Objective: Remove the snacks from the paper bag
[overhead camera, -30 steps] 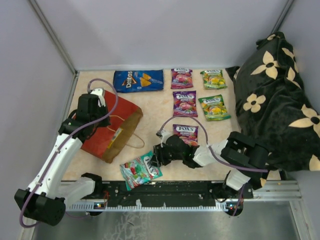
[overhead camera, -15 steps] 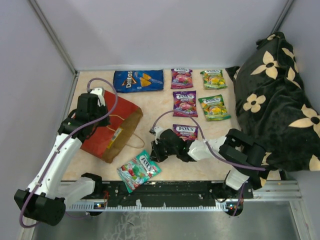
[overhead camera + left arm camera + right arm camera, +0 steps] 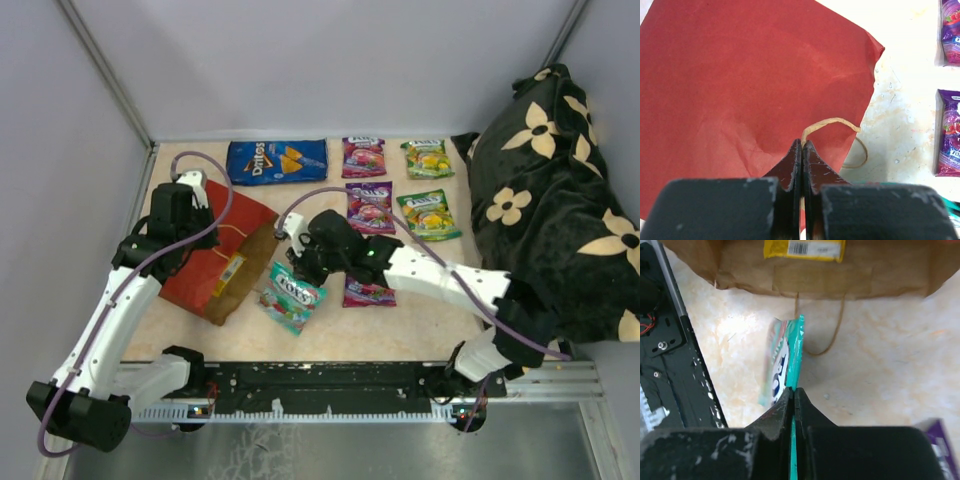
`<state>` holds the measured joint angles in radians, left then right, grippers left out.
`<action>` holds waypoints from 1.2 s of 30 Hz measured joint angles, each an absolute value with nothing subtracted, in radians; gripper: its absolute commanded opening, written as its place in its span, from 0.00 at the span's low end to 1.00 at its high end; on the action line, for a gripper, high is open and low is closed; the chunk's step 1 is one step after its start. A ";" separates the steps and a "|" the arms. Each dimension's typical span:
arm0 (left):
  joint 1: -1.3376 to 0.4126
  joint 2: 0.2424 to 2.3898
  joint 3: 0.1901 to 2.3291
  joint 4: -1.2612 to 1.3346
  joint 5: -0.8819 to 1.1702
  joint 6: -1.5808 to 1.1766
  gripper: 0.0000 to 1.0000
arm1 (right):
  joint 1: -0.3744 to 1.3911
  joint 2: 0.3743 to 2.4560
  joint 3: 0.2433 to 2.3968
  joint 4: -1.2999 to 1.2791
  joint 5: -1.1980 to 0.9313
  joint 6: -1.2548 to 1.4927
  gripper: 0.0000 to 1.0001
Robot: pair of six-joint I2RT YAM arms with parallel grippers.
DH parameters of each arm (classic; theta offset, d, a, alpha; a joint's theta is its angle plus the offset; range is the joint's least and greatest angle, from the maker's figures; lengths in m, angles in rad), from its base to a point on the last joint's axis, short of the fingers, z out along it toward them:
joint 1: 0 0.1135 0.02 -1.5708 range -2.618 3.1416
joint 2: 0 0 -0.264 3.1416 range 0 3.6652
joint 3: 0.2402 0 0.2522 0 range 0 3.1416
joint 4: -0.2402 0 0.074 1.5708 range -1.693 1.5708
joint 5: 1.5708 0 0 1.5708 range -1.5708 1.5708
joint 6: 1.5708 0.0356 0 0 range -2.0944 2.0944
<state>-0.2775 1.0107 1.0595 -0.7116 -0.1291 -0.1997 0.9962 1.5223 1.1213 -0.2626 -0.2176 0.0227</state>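
The paper bag [image 3: 215, 262] lies on its side by the table's [image 3: 310, 205] left edge, the left gripper [image 3: 802, 146] pressed shut on its loop handle [image 3: 832, 121], apparently to steady it, while the right gripper [image 3: 792, 394] pinches the teal packet [image 3: 781, 365] just outside the mouth, a yellow packet [image 3: 805, 249] left inside.

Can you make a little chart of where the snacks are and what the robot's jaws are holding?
Left jaws: shut on the handle of the paper bag
Right jaws: shut on the teal packet, by the bag's mouth
Inside the bag: yellow packet
Out on the table: Doritos bag, three purple packets, two green packets
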 measured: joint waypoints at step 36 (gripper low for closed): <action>-0.278 1.124 1.078 -0.581 0.114 -0.197 0.00 | 0.501 1.006 1.204 -1.224 0.016 -0.830 0.00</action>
<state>-0.2775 1.1244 1.0779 -0.5812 0.1143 -0.1967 0.5007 1.0061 1.2041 -1.2240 0.0162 -0.8299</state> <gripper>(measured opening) 0.008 0.008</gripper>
